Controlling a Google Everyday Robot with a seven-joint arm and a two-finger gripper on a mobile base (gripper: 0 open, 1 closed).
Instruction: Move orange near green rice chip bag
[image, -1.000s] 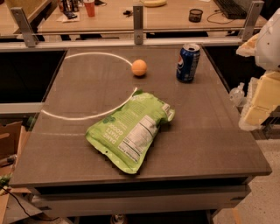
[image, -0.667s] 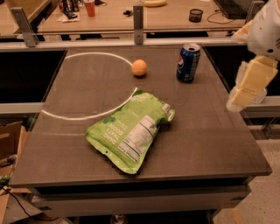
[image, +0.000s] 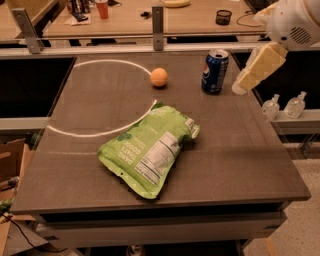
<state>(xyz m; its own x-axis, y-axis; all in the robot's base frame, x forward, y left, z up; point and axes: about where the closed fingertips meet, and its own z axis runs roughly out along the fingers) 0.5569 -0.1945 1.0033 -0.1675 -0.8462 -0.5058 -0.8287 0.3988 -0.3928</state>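
— Shifted since a second ago is the arm alone: it is carried inward from the right edge of the bench (image: 240, 155) and further back, so that its pincer (image: 242, 84) is now brought just beside the blue soda can (image: 215, 71).
— Is anything else displaced?
— Nothing; the orange (image: 159, 77), the green rice chip bag (image: 147, 150) and the can are left as they were.
— How is the arm posed?
— It is reached in from the upper right. The white rounded joint (image: 295, 22) is held high, and the pale last link is slanted down towards the can.
— Is the pincer spread or closed?
— It is spread wide; nothing is seen held in it.
— Where is the orange found?
— It is set on the far part of the bench, beside the end of a white chalked arc (image: 100, 132), well apart from the pincer. The bag is laid flat nearer the front, apart from the orange.
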